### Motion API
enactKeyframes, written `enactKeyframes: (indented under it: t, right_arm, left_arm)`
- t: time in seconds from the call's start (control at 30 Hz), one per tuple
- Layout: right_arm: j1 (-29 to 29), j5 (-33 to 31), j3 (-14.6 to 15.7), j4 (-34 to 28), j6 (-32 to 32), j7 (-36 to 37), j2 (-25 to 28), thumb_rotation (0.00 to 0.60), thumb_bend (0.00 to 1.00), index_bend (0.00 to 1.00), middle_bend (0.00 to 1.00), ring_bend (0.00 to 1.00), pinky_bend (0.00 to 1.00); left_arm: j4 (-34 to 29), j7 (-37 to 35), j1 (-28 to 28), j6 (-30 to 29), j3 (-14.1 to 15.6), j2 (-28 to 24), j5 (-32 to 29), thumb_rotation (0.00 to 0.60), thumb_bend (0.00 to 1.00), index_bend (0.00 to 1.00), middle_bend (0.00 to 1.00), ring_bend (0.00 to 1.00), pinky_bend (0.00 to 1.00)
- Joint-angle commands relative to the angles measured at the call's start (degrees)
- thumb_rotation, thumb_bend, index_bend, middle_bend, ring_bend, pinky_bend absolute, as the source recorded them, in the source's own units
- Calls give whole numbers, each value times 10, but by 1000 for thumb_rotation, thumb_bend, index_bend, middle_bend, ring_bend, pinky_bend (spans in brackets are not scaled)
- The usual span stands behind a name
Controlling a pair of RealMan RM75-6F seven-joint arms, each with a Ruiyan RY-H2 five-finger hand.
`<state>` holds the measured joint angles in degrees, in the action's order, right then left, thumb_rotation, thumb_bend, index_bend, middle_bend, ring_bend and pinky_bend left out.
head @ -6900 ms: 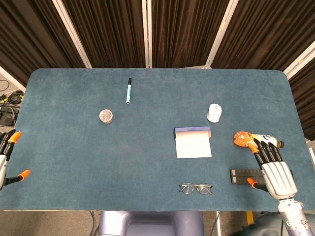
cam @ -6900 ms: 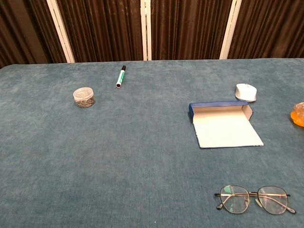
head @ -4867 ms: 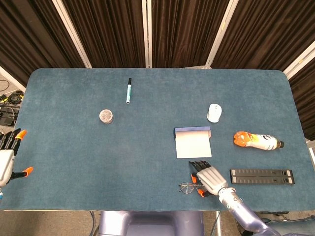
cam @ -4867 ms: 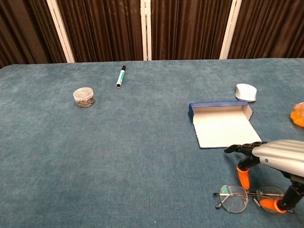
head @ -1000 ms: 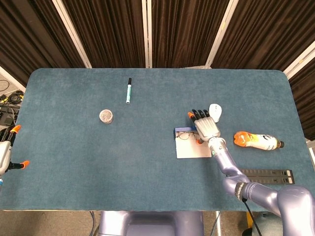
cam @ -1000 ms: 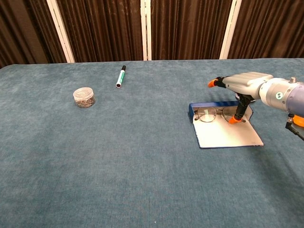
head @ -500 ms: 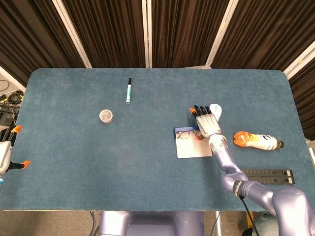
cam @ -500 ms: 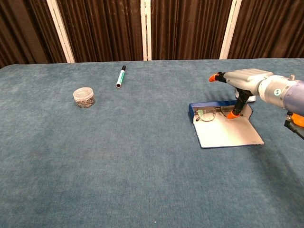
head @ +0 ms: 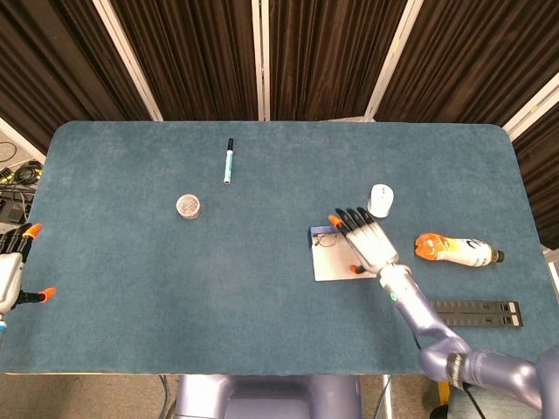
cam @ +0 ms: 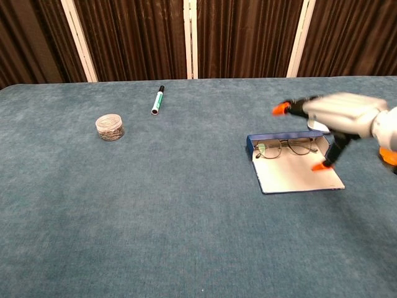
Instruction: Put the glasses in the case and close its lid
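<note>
The glasses (cam: 285, 148) lie in the tray of the open blue case (cam: 250, 147), lenses toward its left end. In the head view only their left part (head: 327, 237) shows beside my hand. The case's white lid (cam: 299, 176) lies flat on the table toward me. My right hand (cam: 338, 115) hovers, blurred, above the case's right end with fingers spread and nothing in it. In the head view that right hand (head: 369, 242) covers the case's right half (head: 336, 262). At the table's far left edge my left hand (head: 10, 266) hovers empty, fingers apart.
A green pen (head: 228, 161) and a small round jar (head: 189, 206) sit on the left half of the blue table. A white mouse (head: 380, 200) lies just behind the case. An orange bottle (head: 458, 250) and a black bar (head: 476, 313) lie to its right.
My right hand has let go of the glasses, which now rest in the case tray, and has drawn back toward me and to the right. The left hand has moved a little.
</note>
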<state>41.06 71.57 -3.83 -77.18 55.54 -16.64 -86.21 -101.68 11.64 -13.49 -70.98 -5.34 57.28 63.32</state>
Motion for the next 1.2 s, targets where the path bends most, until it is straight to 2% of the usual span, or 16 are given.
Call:
enactKeyframes:
  t: [0.03,0.5,1.2]
  right_arm:
    - [-17,27,22,-14,17,-13,6,600,66,82,0,0,0]
    - [-27,46,26,22,16,-34,-32,600,82,117,0,0,0]
    - [-25,43,10,62,-10,-26,-57,600,82,155,0,0,0]
  left_arm:
    - [-4,-3,3,-5,2,-2,8,600,0,0,0,0,0]
    - [-8,0,7,-12,6,-1,18,600,0,0,0,0,0]
    - [-4,14,6,-12,4,6,6,600,0,0,0,0,0]
